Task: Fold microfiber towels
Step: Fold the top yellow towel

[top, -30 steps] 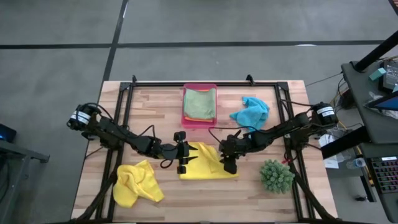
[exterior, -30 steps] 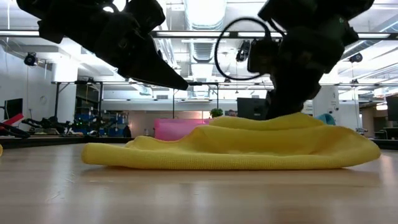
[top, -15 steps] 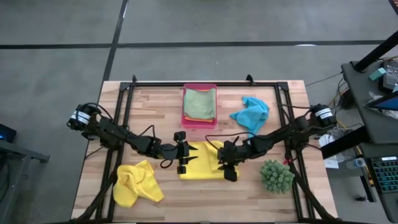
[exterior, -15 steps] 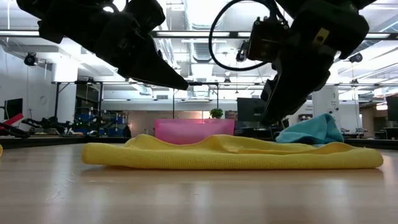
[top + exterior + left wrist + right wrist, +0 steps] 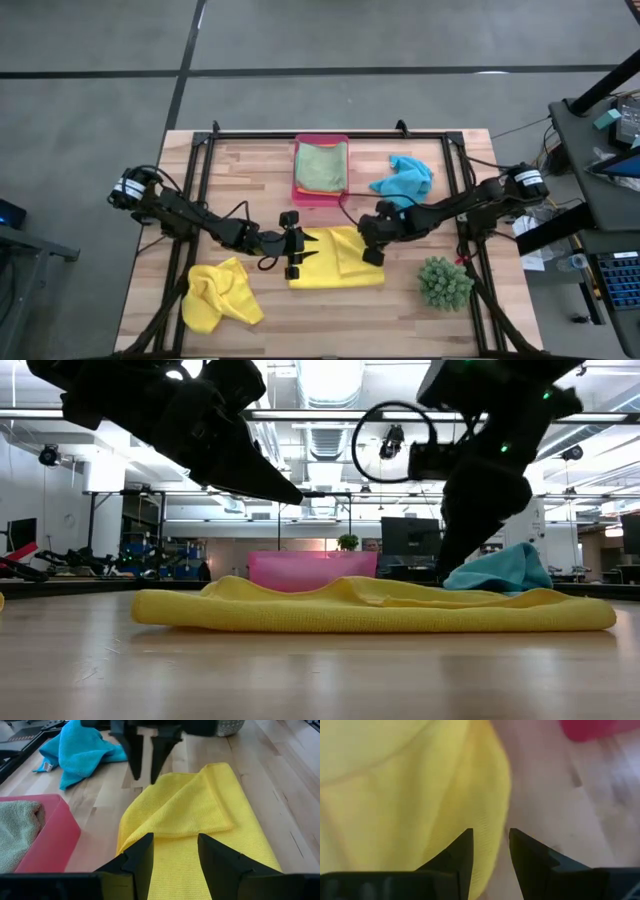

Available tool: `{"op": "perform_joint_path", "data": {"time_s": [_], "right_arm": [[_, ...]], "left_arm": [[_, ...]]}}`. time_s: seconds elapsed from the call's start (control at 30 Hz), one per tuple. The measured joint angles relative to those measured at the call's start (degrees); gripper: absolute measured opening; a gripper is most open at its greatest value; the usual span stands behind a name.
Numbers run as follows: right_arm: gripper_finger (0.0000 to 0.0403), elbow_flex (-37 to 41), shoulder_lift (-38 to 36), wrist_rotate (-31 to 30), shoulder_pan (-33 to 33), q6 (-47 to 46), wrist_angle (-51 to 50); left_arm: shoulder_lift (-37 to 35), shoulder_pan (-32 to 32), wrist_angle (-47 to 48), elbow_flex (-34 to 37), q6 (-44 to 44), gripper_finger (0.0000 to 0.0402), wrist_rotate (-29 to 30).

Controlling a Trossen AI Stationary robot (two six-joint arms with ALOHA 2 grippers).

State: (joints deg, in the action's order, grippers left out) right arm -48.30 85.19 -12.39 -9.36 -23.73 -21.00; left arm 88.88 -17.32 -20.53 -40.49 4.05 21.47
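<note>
A yellow microfiber towel lies folded flat on the table's middle, also seen in the low view. My left gripper hovers open over its left edge, clear of the cloth. My right gripper stands open, tipped steeply down over the towel's right edge. A second yellow towel lies crumpled at the near left. A turquoise towel lies bunched at the far right. A light green towel rests in the pink tray. My right gripper has its open fingers over the yellow towel's right edge, coming from above and slanting from the right. Nothing sits between the fingers. Whether the tips touch the cloth, I cannot tell.
A spiky green plant stands at the near right, close to my right arm. The black frame rails run along the table's left, right and far sides. Bare wood shows along the near edge, between the crumpled towel and the plant.
The yellow towel's right part stood in a hump a second ago and lies flat now. My right gripper swung toward the near edge, then back toward the far edge, and has tipped more steeply down.
</note>
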Motion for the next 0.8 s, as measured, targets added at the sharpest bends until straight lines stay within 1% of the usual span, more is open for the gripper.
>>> {"op": "perform_joint_path", "data": {"time_s": [0.1, 0.2, 0.53, 0.67, 0.73, 0.8], "right_arm": [[0.0111, 0.6, 1.0, 0.0, 1.6, 1.3, 1.3], [0.0096, 1.0, 1.6, 0.3, 2.4, 1.9, 3.2], [0.0014, 1.9, 3.1, 0.4, 2.9, 2.8, 4.4], [0.0009, 2.0, 2.9, 0.6, 2.8, 2.7, 5.7], [0.0009, 2.0, 2.8, 3.4, 2.2, 3.1, 7.8], [0.0009, 2.0, 2.8, 8.0, 1.2, 3.8, 11.0]], "left_arm": [[0.0, 0.0, 0.0, 0.0, 0.0, 0.0138, 0.0], [0.0, 0.0, 0.0, 0.0, 0.0, 0.0138, 0.0], [0.0, 0.0, 0.0, 0.0, 0.0, 0.0138, 0.1], [0.0, 0.0, 0.0, 0.1, 0.0, 0.0138, 0.2], [0.0, 0.0, 0.0, 0.1, 0.0, 0.0138, 0.2], [0.0, 0.0, 0.0, 0.1, 0.0, 0.0138, 0.2]]}}
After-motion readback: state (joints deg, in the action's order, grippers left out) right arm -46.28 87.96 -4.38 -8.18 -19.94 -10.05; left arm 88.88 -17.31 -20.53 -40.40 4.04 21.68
